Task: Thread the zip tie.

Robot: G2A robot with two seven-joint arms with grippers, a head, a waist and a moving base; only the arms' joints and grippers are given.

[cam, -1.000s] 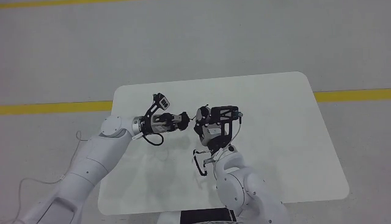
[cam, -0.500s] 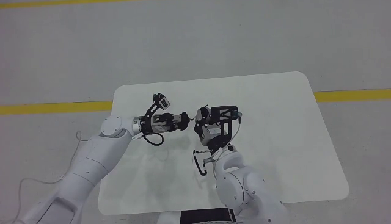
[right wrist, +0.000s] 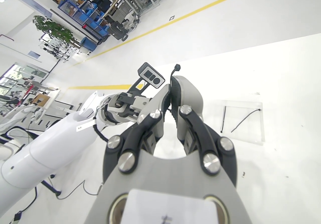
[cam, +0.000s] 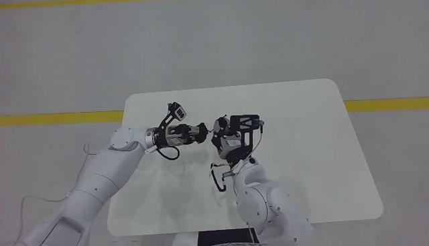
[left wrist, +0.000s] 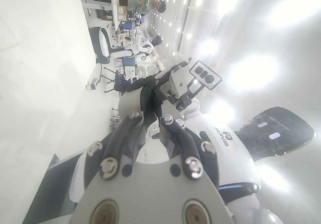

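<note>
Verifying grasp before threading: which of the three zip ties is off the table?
The zip tie pinched in the right gripper, head poking past its tips. The straight tie and curved tie lie in the clear tray.

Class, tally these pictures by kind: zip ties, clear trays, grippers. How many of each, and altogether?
Zip ties: 3, one in the right gripper, two in the clear tray
Clear trays: 1
Grippers: 2, the left gripper and the right
Total: 6

You have the thin black zip tie (right wrist: 176,67) pinched in the right gripper (right wrist: 171,92), its small square head curling out beyond the fingertips.
</note>
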